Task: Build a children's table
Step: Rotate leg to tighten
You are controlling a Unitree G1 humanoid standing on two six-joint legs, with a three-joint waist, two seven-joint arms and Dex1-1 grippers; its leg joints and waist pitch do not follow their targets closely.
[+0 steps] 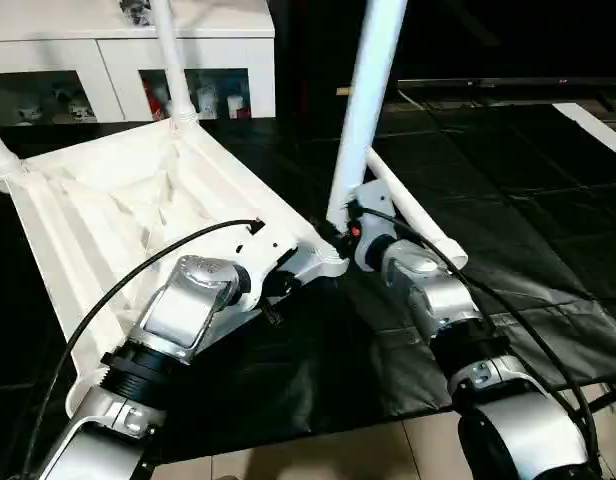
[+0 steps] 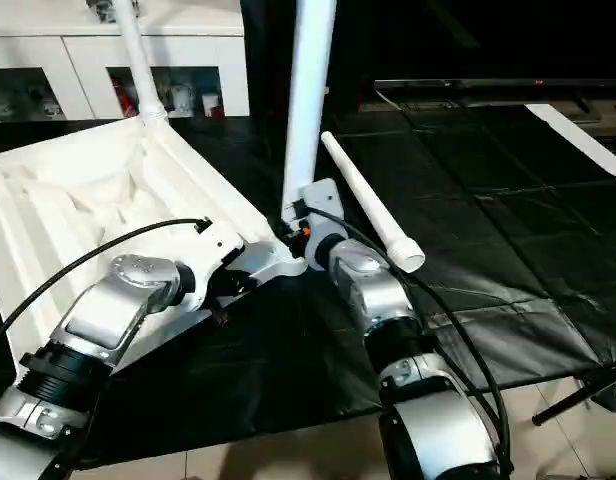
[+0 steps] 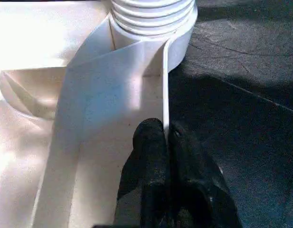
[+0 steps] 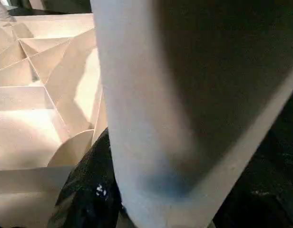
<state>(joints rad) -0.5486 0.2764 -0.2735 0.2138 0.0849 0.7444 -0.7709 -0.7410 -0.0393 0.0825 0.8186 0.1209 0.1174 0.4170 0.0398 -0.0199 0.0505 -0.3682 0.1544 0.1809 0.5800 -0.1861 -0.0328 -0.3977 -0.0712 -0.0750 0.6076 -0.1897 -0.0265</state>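
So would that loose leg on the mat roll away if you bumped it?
Probably: the loose leg is a round, smooth tube lying flat on the mat. Being tapered, it would likely curve rather than roll straight. It looks hollow, so likely light.

One tabletop [image 1: 118, 215]; four legs: three upright [image 1: 368, 100] [image 1: 168, 55] [image 1: 0, 155], one lying [image 2: 373, 205] beside the right gripper [image 1: 340, 232]; two grippers [image 3: 168, 142].

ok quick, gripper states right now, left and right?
Left gripper: closed, pinching the thin edge wall of the white ribbed plastic tabletop.
Right gripper: at the base of the upright white tapered tube leg; fingers closed.
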